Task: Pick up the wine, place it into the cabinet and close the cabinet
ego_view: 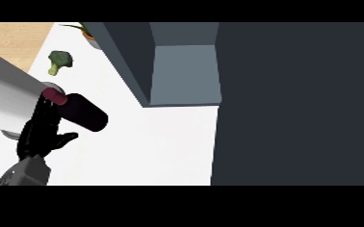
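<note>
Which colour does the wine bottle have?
Dark red, nearly maroon. The wine bottle shows best in the head view, beside the left hand.

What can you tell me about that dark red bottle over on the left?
The wine bottle is dark maroon, with a lighter red neck and cap pointing up and to the left. It lies tilted, its body slanting toward the lower right over the white counter. The black left hand sits against its near side, fingers stretched up along the neck. Whether it rests on the counter or is lifted, I cannot tell. It is outside the open cabinet.
</note>
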Robot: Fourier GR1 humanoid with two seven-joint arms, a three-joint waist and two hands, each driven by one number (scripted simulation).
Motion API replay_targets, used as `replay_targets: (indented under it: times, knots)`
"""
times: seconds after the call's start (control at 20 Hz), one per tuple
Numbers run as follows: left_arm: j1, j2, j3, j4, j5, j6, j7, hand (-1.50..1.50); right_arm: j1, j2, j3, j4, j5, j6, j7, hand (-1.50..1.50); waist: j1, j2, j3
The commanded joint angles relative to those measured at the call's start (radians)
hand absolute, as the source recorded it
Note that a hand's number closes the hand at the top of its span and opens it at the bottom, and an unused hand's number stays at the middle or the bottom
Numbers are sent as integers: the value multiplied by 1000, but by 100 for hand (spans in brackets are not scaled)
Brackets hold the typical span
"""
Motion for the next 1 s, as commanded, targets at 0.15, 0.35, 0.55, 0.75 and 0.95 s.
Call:
replay_targets:
  times: [0.15, 0.35, 0.55, 0.75, 0.95]
  knots:
    - [-78, 19, 3, 308, -52, -92, -191, -150, -4, 25, 14, -26, -66, 5, 10, -150, -5, 6, -3]
    - [-159, 51, 23, 368, -29, -108, -172, -150, 50, -4, -39, -95, -109, 36, 8, -150, -4, 3, -2]
    - [-159, 32, 43, 439, -24, -118, -257, -150, 66, 36, 64, -84, -34, 20, -6, -150, -12, 4, -3]
    - [-193, 30, 54, 489, -19, -132, -272, -150, 10, 24, -1, -61, -86, 21, 21, -150, -12, 8, -4]
    - [-196, 37, 48, 499, -24, -174, -277, -150, -6, 25, -14, -98, -100, 11, 61, -150, -13, 10, -5]
